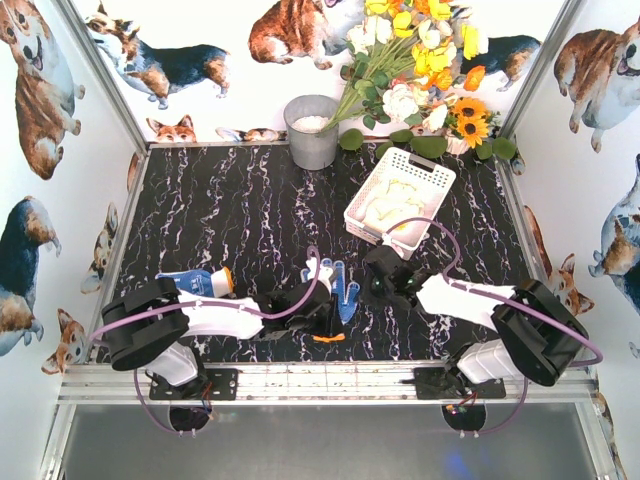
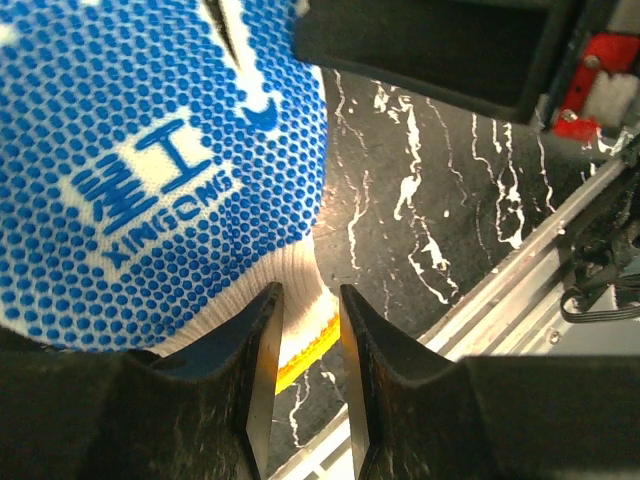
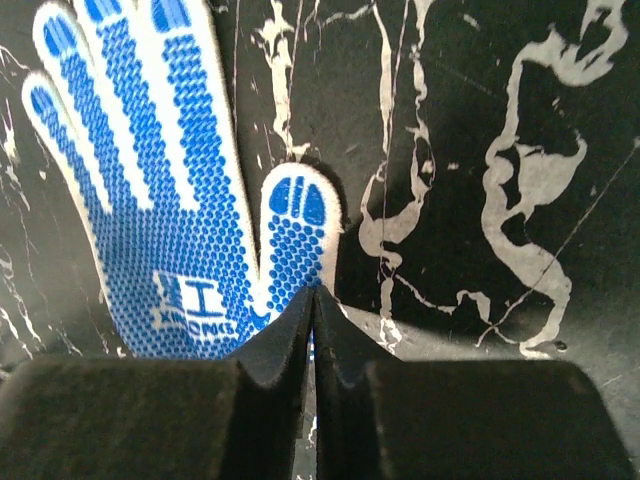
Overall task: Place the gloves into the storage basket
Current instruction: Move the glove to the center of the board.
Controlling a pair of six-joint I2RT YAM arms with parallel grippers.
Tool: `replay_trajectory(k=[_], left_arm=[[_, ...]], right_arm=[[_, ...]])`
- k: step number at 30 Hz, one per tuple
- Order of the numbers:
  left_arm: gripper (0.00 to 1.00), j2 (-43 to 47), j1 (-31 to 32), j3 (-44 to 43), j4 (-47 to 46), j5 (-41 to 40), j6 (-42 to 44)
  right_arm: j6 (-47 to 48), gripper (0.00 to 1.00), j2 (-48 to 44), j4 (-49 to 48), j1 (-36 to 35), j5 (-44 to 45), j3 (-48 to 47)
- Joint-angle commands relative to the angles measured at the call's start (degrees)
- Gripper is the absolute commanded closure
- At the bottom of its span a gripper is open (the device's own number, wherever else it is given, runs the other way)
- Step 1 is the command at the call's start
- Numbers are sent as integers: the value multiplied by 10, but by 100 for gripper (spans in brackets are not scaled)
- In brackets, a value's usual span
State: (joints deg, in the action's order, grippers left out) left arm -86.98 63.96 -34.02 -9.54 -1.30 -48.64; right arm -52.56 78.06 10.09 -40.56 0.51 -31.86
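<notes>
While the left pincer (image 2: 310, 292) is nipped nearly shut on the white cuff of the blue-dotted knit glove (image 2: 150, 170) and the right pincer (image 3: 315, 292) sits closed at its thumb edge, I'd lift slowly towards the white lattice plastic basket (image 1: 430, 168) beyond the right pincer.

White walls (image 1: 60, 215) printed with corgis are enclosing a black, white-veined table (image 1: 230, 210), with metal posts (image 1: 100, 72) slanting down from the upper corners of the frame. A grey bucket (image 1: 312, 135) is standing at top centre, and flowers (image 1: 420, 60) are leaning in at upper right. Bright, even light is falling throughout, and a metal rail (image 1: 330, 380) is crossing the lower part.
</notes>
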Motion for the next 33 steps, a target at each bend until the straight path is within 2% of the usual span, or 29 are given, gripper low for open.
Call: replay_trajectory(k=[1,6,9,12,15,17,20,25,28,33], left_arm=[[76,-16,11,7,-34,13,-16],[74,-12,15,5,-21,1,-21],[64,20,15,-2,23,-30,-13],[52,77,15,-11,88,-76,5],[38,145,12,-22,186,-161,10],[28,186,0,-28,272,-213,5],[24,216,-53,-35,359,-247,0],[27,230,-213,-37,436,-248,23],[29,230,-279,-41,455,-277,33],[31,194,-357,-55,444,-272,85]], right_arm=[[28,96,14,-12,-1,58,-24],[33,97,18,0,0,52,-39],[38,93,-1,6,0,39,-45],[45,79,-41,25,0,27,-58],[52,66,-89,53,2,26,-67],[53,62,-124,61,4,39,-64],[63,58,-182,81,16,47,-56],[81,56,-241,131,51,27,-54],[89,56,-266,152,66,14,-50],[95,55,-294,177,70,7,-40]])
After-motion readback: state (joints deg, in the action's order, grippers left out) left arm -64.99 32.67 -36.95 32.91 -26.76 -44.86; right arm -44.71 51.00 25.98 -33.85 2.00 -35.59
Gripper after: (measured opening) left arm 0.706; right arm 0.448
